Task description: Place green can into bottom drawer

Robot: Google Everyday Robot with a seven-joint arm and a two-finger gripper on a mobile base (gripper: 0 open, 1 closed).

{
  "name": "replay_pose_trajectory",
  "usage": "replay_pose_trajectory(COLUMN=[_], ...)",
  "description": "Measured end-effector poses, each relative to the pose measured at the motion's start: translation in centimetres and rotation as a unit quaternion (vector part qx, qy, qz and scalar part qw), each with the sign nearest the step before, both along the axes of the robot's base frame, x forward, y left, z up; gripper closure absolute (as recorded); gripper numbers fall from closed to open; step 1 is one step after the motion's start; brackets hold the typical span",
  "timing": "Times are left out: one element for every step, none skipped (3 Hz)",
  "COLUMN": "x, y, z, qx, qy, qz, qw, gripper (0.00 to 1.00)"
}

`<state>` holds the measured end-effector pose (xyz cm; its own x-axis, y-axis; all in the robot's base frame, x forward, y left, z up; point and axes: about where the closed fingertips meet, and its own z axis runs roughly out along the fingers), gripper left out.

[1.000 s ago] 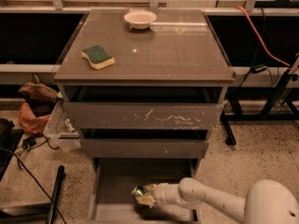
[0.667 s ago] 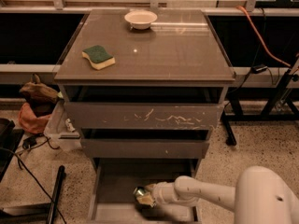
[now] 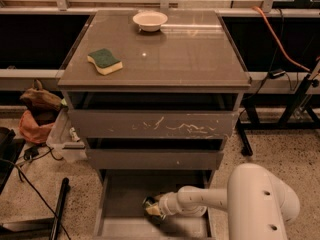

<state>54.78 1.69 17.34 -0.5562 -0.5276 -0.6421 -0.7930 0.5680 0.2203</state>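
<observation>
The green can (image 3: 148,204) is down in the bottom drawer (image 3: 122,191), near the middle of its floor. The drawer is pulled out toward us. Its left wall is well apart from the can, with lots of bare floor between them. There is bare floor behind the can too, going back under the cabinet. The front edge of the drawer is near the can. On the right side, the room is filled by the robot.

The gripper (image 3: 156,209) is right at the can, on its right side, low inside the drawer. I cannot tell if it is holding the can or not. The white arm (image 3: 200,200) comes in from the right, over the drawer's right wall, and hides that wall.

Above the open drawer is the plain drawer front (image 3: 155,159), and above that the drawer front with white scratches (image 3: 155,125). Both stick out a little, so they hang over the back part of the bottom drawer.

On the cabinet top (image 3: 195,49) lie a green and yellow sponge (image 3: 104,61) at the left and a white bowl (image 3: 150,20) at the back. On the floor to the left are an orange bag (image 3: 31,129), a clear box (image 3: 62,140) and a black pole (image 3: 59,210).

The can looks small and dark green, with a pale yellow patch low down by the gripper.
</observation>
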Motion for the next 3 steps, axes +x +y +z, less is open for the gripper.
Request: replay_pose_trajectory(x=[0.79,1.33,1.33], y=[0.05,-0.11,-0.11], z=[-2.58,-2.79,-2.79], qx=[0.019,0.020,0.020], qy=[0.022,0.020,0.020], qz=[-0.018,-0.022,-0.022], qw=[0.9994,0.9994,0.9994], gripper=[1.00,0.81,0.58])
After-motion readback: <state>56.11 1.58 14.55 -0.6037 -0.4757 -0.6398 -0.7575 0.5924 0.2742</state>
